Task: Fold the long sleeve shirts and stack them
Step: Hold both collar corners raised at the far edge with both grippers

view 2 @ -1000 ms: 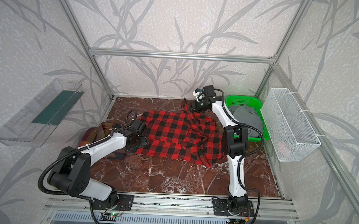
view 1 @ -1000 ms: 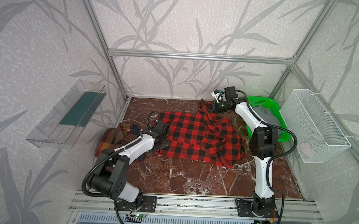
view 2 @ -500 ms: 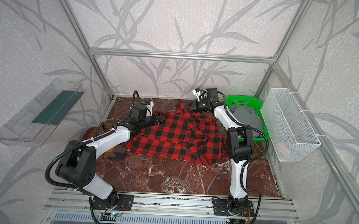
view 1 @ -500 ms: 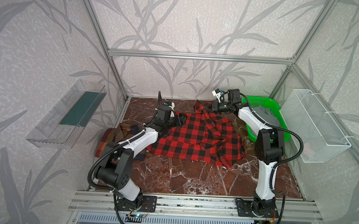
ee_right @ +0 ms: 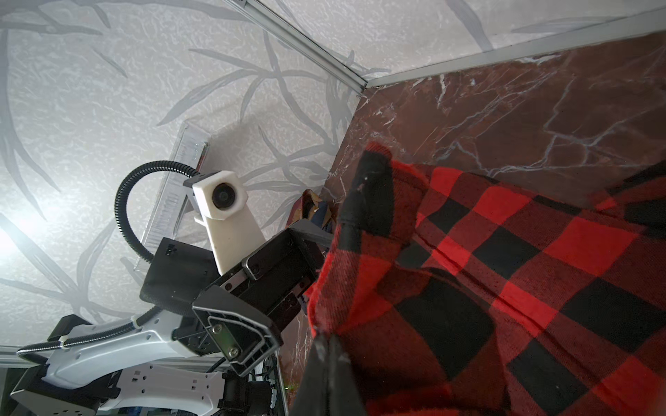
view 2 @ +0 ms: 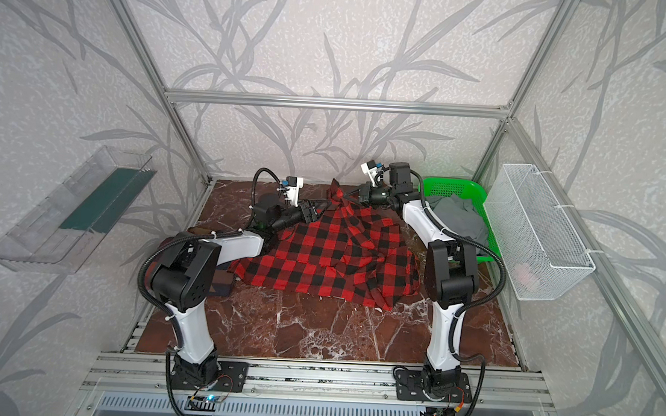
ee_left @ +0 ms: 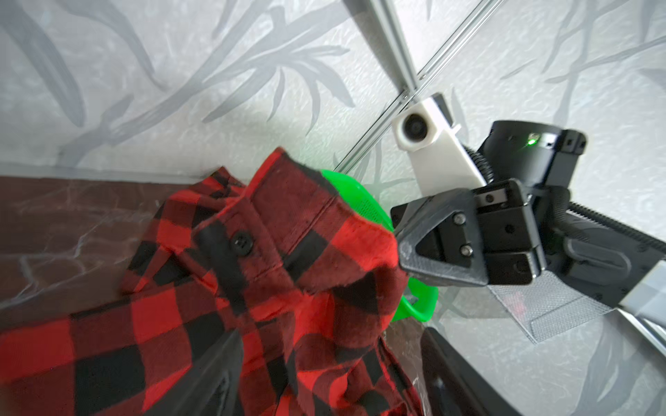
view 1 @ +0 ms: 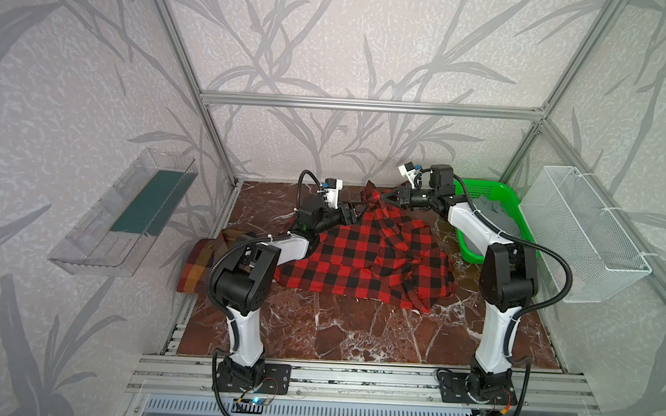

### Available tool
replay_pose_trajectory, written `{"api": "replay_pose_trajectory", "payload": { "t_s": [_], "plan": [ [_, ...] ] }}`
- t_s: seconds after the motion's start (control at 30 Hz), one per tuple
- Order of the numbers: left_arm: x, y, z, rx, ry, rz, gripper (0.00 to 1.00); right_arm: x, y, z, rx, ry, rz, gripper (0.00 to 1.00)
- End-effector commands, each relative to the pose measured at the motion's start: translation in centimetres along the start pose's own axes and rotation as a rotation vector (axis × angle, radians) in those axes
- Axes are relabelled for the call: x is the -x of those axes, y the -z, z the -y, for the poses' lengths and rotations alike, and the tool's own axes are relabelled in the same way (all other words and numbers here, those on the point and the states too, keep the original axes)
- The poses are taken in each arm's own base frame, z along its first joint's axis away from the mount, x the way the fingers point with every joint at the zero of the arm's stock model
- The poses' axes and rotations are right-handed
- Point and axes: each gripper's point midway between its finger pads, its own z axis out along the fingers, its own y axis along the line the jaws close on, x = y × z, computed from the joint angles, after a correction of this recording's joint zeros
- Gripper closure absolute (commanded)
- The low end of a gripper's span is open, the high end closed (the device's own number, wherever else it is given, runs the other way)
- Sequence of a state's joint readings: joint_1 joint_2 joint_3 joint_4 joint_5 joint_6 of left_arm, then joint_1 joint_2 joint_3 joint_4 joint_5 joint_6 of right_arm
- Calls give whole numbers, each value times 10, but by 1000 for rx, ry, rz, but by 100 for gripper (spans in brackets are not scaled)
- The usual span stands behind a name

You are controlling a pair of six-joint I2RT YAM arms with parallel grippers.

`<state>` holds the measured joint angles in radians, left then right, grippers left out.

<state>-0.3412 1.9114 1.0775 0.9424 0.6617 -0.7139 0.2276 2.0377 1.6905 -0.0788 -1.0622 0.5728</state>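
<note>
Presently on the marble table point(view 1: 356, 335):

- Red-and-black shirt point(view 1: 360, 257): lies rumpled from the middle to the back, with one buttoned part point(ee_left: 241, 243) standing up off the table at the back edge.
- Right gripper point(view 1: 383, 198): pressed together on that lifted fold, pointing across toward the left arm.
- Left gripper point(view 1: 360, 209): jaws spread and facing the right one. The lifted cloth sits between its fingers in the left wrist view; contact cannot be told.
- Brown plaid shirt point(view 1: 199, 264): at the table's left edge, partly under the left arm.
- Both arms: elbows high, forearms stretched toward the back, meeting near the middle.
</note>
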Motion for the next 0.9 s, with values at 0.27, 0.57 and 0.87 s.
{"api": "replay_pose_trajectory", "payload": {
  "t_s": [0.27,0.57,0.87],
  "plan": [
    [2,4,-9,8,-15,49,14,8,12,-39,72,67,22,100],
    [19,-4,-13,6,29,133,13,7,12,-46,104,53,17,100],
    [17,-5,-17,-11,84,176,17,9,12,-54,156,49,19,100]
  ]
}}
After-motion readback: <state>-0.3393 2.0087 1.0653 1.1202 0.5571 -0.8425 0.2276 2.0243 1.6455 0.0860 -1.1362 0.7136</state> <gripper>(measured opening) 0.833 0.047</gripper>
